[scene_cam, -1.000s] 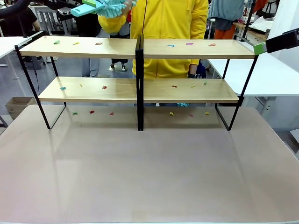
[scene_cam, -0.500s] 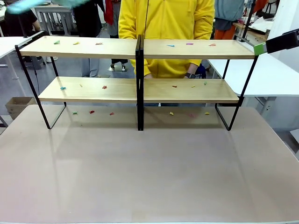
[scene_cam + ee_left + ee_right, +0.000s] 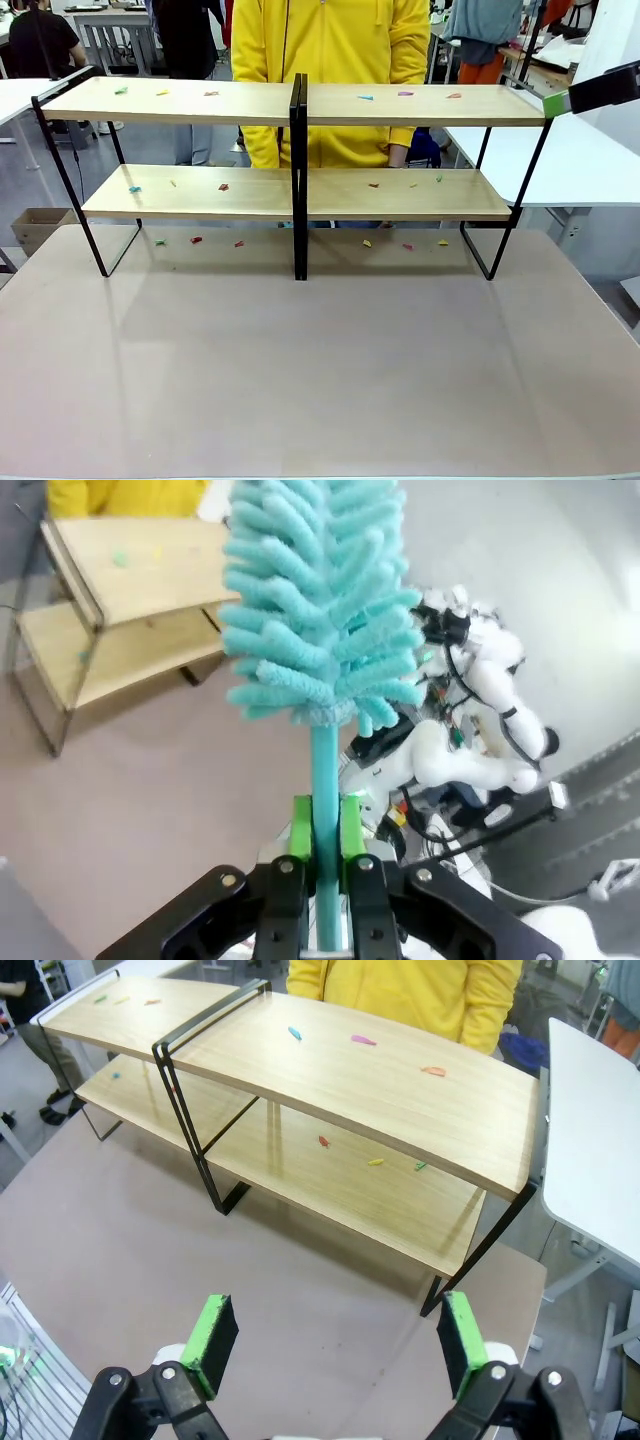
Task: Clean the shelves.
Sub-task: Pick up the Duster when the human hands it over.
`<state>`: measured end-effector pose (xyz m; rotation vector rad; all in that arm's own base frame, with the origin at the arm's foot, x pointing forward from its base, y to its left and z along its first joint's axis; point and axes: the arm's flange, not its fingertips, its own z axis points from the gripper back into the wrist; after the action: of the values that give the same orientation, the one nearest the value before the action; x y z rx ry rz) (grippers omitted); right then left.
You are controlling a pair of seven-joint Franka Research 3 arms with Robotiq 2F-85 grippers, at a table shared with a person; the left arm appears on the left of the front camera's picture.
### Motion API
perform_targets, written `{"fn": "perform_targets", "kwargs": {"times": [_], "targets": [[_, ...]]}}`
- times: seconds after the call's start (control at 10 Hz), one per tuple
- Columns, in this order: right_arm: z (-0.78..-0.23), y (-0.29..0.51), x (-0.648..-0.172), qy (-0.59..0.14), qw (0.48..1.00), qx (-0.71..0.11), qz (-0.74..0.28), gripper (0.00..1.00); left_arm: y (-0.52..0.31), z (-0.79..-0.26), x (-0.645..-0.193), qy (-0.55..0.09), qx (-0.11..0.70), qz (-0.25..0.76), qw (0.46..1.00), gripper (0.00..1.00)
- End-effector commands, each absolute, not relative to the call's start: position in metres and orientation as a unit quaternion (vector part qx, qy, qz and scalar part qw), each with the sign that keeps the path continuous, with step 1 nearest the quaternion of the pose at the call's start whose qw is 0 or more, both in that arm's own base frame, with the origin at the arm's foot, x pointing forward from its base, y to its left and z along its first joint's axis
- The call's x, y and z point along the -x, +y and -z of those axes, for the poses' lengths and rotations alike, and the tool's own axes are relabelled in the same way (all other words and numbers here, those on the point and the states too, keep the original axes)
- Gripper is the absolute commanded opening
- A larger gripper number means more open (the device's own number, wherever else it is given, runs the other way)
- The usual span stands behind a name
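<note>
Pinches the slim handle of the teal duster (image 3: 318,610) between the closed pads of the left gripper (image 3: 327,825), soft fluffy head straight ahead. Holds the right gripper (image 3: 338,1338) spread wide, empty. Finds the shelves (image 3: 400,1090) ahead of and below that open gripper, well apart from the duster. Looks light yet stiff, apt to skid on the smooth tabletop (image 3: 320,380) under a hard sweep; best braced at the black central upright. Carries small coloured scraps (image 3: 372,184), probably paper, on both boards. Leaves open room nearside, with a person (image 3: 330,60) close behind the far edge.
</note>
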<state>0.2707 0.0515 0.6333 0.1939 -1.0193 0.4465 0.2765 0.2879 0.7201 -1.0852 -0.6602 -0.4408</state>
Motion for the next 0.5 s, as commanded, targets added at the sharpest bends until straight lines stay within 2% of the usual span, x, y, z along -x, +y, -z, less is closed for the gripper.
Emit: {"fn": "perform_targets", "kwargs": {"times": [0.0, 0.1, 0.2, 0.4], "targets": [[-0.633, 0.051, -0.27, -0.482, 0.845, -0.092, -0.211, 1.0, 0.322, -0.705, -0.272, -0.323, 0.511, 0.177, 0.776, 0.0], [-0.633, 0.051, -0.27, -0.482, 0.845, -0.092, -0.211, 1.0, 0.33, -0.705, -0.264, -0.352, 0.523, 0.158, 0.76, 0.0], [-0.633, 0.051, -0.27, -0.482, 0.845, -0.092, -0.211, 1.0, 0.312, -0.705, -0.263, -0.318, 0.505, 0.18, 0.782, 0.0], [-0.633, 0.051, -0.27, -0.482, 0.845, -0.092, -0.211, 1.0, 0.312, -0.705, -0.263, -0.318, 0.505, 0.18, 0.782, 0.0]]}}
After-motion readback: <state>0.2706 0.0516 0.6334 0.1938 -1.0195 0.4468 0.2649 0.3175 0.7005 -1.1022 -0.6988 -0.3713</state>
